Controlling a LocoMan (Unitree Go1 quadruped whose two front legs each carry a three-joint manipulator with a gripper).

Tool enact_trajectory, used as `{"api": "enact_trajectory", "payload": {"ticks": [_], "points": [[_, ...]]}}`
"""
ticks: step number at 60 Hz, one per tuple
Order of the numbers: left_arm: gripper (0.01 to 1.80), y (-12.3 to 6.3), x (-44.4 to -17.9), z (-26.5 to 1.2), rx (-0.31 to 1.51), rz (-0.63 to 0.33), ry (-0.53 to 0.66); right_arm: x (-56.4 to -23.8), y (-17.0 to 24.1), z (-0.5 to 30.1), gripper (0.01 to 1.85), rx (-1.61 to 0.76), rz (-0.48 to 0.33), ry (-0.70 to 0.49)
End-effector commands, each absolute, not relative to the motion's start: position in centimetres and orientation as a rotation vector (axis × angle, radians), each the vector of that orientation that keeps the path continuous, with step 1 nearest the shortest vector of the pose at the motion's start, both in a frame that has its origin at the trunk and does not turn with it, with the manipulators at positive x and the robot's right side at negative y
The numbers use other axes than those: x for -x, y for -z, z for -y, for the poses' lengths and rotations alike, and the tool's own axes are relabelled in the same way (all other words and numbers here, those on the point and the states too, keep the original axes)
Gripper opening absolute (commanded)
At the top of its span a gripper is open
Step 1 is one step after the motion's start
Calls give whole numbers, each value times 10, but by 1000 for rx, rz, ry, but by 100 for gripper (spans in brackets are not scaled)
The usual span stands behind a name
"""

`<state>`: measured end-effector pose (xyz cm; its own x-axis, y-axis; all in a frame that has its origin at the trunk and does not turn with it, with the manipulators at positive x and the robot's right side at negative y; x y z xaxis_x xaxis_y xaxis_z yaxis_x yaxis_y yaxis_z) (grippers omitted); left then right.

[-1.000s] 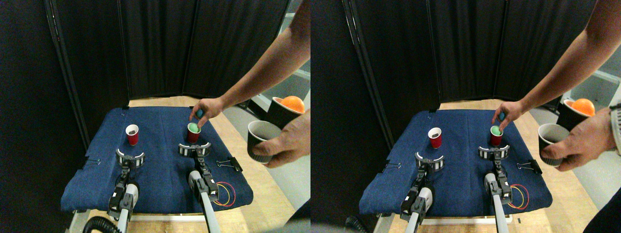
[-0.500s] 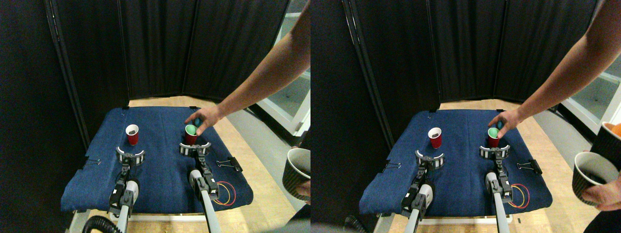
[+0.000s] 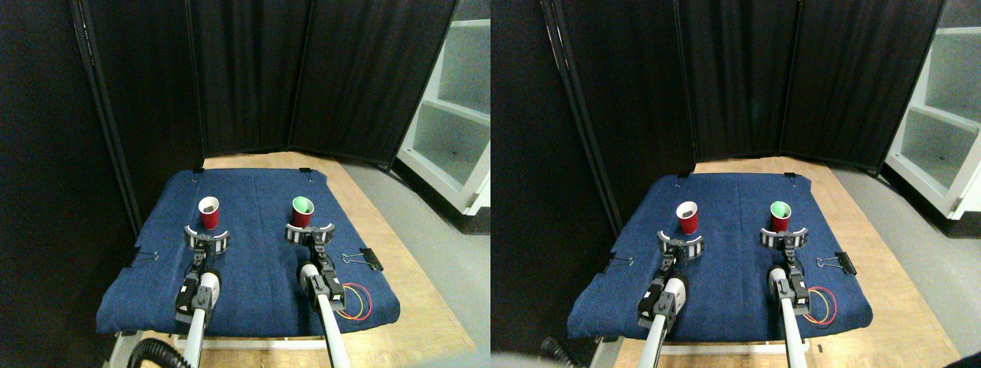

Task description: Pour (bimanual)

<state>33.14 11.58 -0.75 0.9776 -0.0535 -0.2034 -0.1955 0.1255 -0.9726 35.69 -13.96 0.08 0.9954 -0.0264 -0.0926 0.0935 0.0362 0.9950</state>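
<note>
Left tool [image 3: 207, 237] and right tool [image 3: 310, 229] gape wide, empty, just before two small red paper cups [image 3: 208, 212] [image 3: 303, 211]. Person's arm has withdrawn.

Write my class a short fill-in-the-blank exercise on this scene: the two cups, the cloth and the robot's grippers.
1. Both cups stand upright on a ____ cloth.
2. The cup that holds something green stands in front of the robot's ____ gripper.
3. The other cup, in front of the left gripper, is ____ on the outside.
4. The black binder clip is at the cloth's ____ edge.

Missing words: blue; right; red; right
</note>
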Motion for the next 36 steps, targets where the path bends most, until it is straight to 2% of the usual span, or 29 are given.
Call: {"api": "enact_trajectory", "payload": {"ticks": [1,15,36], "points": [[116,7,-338,-115,1468,-174,-88,-363,-3,139,140,-1575,-37,67],[112,18,-354,-115,1476,-161,-136,-372,4,140,140,-1603,-56,106],[113,22,-371,-115,1468,-171,-153,-385,7,138,133,-1578,-83,122]]}}
